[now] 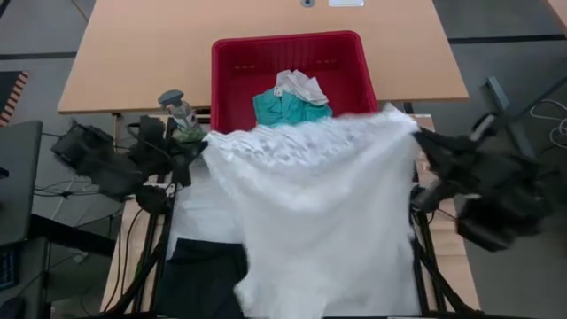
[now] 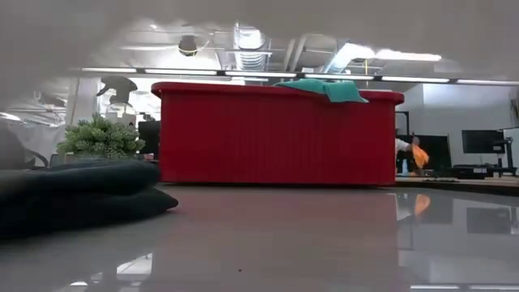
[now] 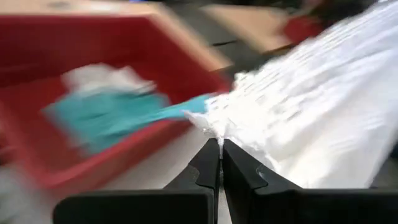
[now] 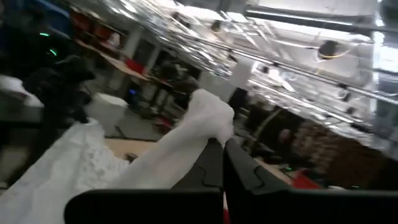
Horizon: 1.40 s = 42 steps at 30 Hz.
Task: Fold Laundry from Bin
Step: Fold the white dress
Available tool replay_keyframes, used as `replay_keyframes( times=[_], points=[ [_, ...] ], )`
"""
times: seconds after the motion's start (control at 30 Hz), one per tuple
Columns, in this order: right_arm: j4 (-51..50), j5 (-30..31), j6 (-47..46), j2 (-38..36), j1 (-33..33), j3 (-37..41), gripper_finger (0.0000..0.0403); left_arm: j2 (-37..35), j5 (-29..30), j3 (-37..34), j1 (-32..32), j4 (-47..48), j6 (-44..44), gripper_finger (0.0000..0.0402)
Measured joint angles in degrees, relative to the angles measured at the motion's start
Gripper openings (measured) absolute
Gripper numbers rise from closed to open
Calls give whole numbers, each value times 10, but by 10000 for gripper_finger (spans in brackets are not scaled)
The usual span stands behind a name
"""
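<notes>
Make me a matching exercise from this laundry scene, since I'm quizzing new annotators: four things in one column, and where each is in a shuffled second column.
Things:
1. white lacy garment
2. teal garment
3. black garment
4. small green plant

Places:
A. lying on the table, partly under white cloth
B. stretched in the air between the left gripper and right gripper, both shut on its edge
C. standing beside the red bin, outside it
D. inside the red bin

Pairs: 1-B, 2-D, 3-A, 4-C

One red bin, four garments (two white), one plant
</notes>
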State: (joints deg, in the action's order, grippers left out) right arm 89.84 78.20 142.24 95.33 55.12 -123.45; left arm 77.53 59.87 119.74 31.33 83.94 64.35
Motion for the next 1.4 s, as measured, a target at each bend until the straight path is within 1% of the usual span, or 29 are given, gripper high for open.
replay_keyframes(
  times=[0.03, 0.07, 0.1, 0.2, 0.33, 0.47, 0.63, 0.73, 0.83, 0.87, 0.9, 0.97, 1.0, 1.03, 1.07, 1.1, 1.13, 1.17, 1.2, 1.23, 1.27, 1.3, 1.33, 1.4],
  points=[
    [0, 0, -3, -6, -19, 17, 23, 3, 3, -3, -4, 49, 52, 0],
    [0, -1, -5, -10, -34, 33, 25, 5, 6, -11, -7, 65, 86, 0],
    [0, -4, -5, -13, -47, 47, 26, 3, 7, -25, -9, 52, 78, 0],
    [0, -10, -9, -18, -73, 79, 20, -10, -8, -55, -9, -2, 14, 0],
    [0, -28, -42, -12, -88, 88, 19, -24, -32, -56, -9, -5, -5, 0],
    [1, -47, -63, 5, -66, 68, 19, -37, -39, -56, -3, -51, -49, 0],
    [-14, -51, -64, 28, -25, 35, 19, -62, -53, -56, -1, -176, -181, 0],
    [-63, -56, -64, 41, -13, 14, 19, -72, -70, -56, -3, -268, -270, 0],
    [-118, -56, -46, 44, -11, -4, 20, -82, -91, -56, -3, -355, -352, 0],
    [-158, -62, -45, 38, -11, -5, 21, -84, -98, -56, -3, -380, -373, 0],
    [-220, -74, -48, 29, -12, -5, 22, -87, -105, -56, -4, -404, -391, 0],
    [-402, -112, -100, 3, -24, -6, 22, -91, -116, -56, -4, -438, -415, 0],
    [-515, -136, -153, -13, -31, -7, 22, -93, -121, -56, -4, -449, -422, 0],
    [-635, -166, -228, -28, -40, -11, 21, -95, -124, -56, -4, -455, -426, 0],
    [-763, -209, -325, -43, -50, -20, 19, -97, -125, -56, -4, -458, -427, 0],
    [-897, -274, -441, -58, -64, -33, 19, -98, -126, -56, -4, -460, -426, 0],
    [-1023, -359, -562, -71, -83, -49, 19, -99, -126, -56, -4, -461, -423, 0],
    [-1125, -464, -675, -83, -110, -67, 19, -99, -126, -56, -4, -461, -422, 0],
    [-1183, -583, -781, -91, -147, -79, 19, -99, -127, -56, -4, -461, -422, 0],
    [-1201, -695, -871, -97, -190, -86, 19, -98, -131, -56, -3, -461, -418, 0],
    [-1194, -783, -952, -101, -233, -87, 19, -98, -140, -56, -4, -461, -410, 0],
    [-1181, -832, -1024, -102, -270, -85, 19, -98, -154, -56, -4, -461, -395, 0],
    [-1172, -858, -1085, -102, -298, -79, 19, -98, -170, -56, -4, -462, -375, 0],
    [-1167, -858, -1195, -98, -322, -65, 19, -97, -195, -56, -4, -462, -327, 0]
  ],
)
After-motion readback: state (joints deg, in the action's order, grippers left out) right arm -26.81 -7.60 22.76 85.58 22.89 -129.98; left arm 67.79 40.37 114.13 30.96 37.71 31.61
